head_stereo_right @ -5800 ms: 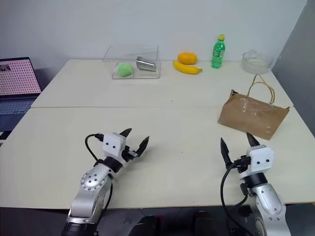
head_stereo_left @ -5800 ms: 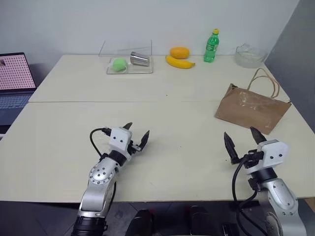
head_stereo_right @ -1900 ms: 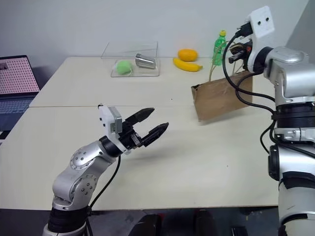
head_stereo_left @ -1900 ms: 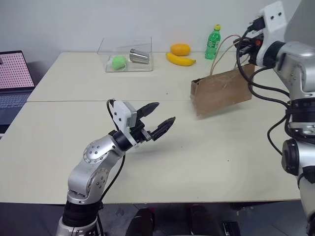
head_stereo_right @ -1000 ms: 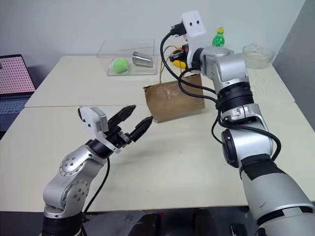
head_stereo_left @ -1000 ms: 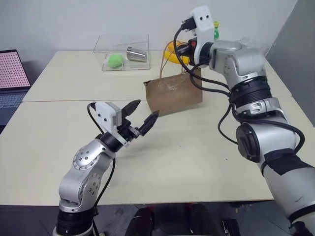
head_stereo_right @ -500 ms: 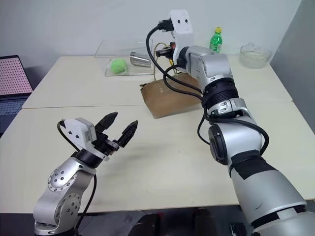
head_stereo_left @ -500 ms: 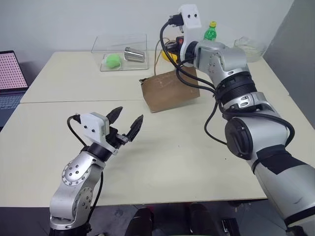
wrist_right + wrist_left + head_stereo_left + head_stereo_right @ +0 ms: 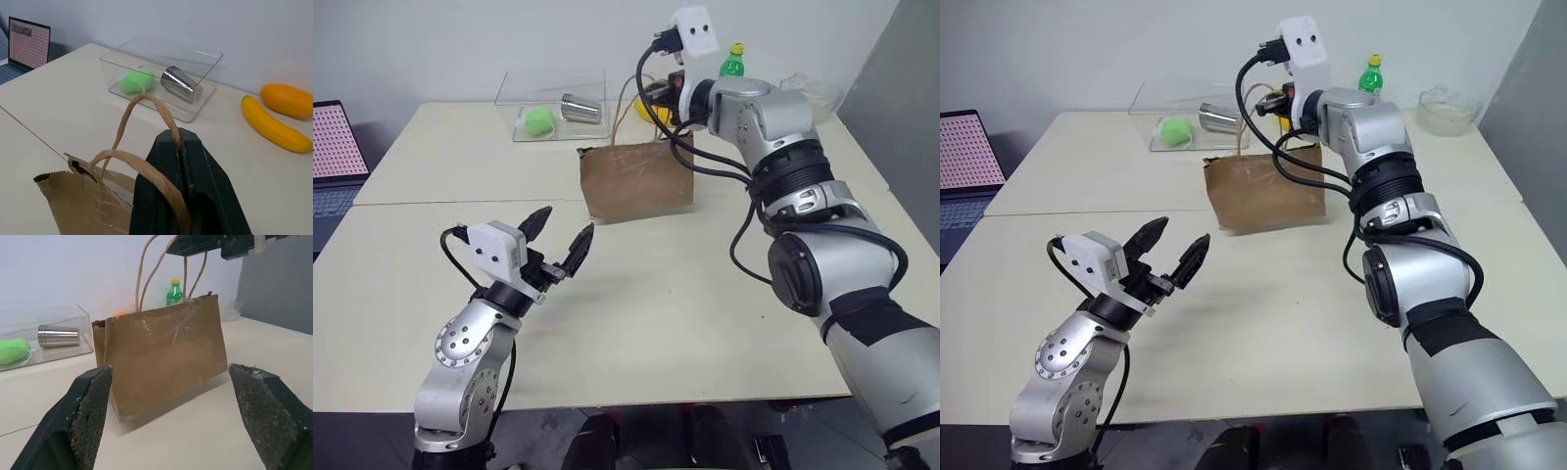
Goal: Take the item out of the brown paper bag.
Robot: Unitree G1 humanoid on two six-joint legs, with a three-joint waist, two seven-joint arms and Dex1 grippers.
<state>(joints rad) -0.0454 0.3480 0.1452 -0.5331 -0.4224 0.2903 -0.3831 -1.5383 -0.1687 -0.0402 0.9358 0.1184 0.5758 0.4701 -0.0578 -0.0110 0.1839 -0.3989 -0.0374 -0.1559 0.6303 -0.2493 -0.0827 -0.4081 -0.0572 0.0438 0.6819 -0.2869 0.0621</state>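
The brown paper bag [image 9: 636, 181] stands upright in the middle of the table, its base at the table surface. My right gripper [image 9: 666, 98] hangs above it, shut on the bag's tan loop handles [image 9: 146, 166]; the shut fingers [image 9: 183, 161] show in the right wrist view. My left gripper [image 9: 566, 223] is open a little in front of the bag's face [image 9: 166, 352] and points at it with nothing between its fingers [image 9: 90, 401]. The item is hidden inside the bag.
Behind the bag lie a banana [image 9: 274, 125] and an orange fruit [image 9: 288, 100], with a green bottle [image 9: 732, 61] beside them. A clear box [image 9: 553, 108] holds a steel cup and a green thing. A glass bowl [image 9: 1447, 110] sits far right, a laptop [image 9: 333, 147] at left.
The right gripper has carried the bag a little to the left, and the bag has swung from tilted to upright. The left gripper rose a little, still open.
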